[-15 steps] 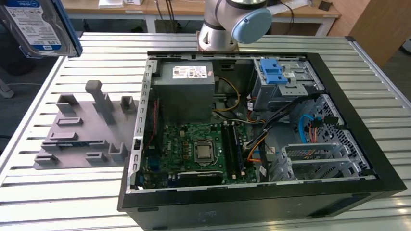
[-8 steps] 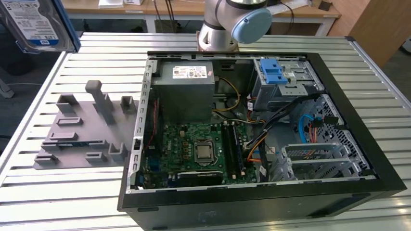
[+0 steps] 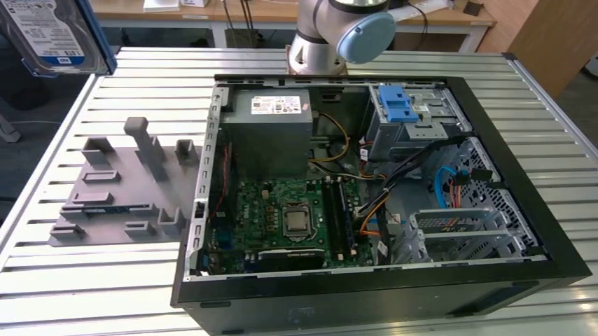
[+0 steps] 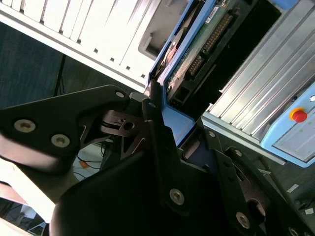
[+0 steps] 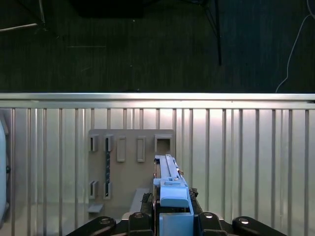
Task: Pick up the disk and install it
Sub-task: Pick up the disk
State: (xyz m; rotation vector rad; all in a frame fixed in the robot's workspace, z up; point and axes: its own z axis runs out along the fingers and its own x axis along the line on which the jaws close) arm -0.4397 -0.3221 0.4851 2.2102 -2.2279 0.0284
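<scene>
The disk (image 3: 47, 31), silver with a blue-and-white label and blue rails, hangs high at the exterior view's upper left, above the table's edge. In the first wrist view the disk (image 5: 170, 189) stands edge-on over the grey holder (image 5: 130, 169), and my gripper (image 5: 172, 219) is shut on it, a black finger on each side. The second wrist view shows the disk's green circuit-board underside (image 4: 199, 46) clamped against a black finger (image 4: 157, 132).
An open black computer case (image 3: 523, 175) lies on the slatted metal table (image 3: 140, 77), with a drive cage and blue latch (image 3: 397, 105) at its far right corner. The grey holder (image 3: 122, 189) sits left of the case. The arm's base (image 3: 332, 35) stands behind it.
</scene>
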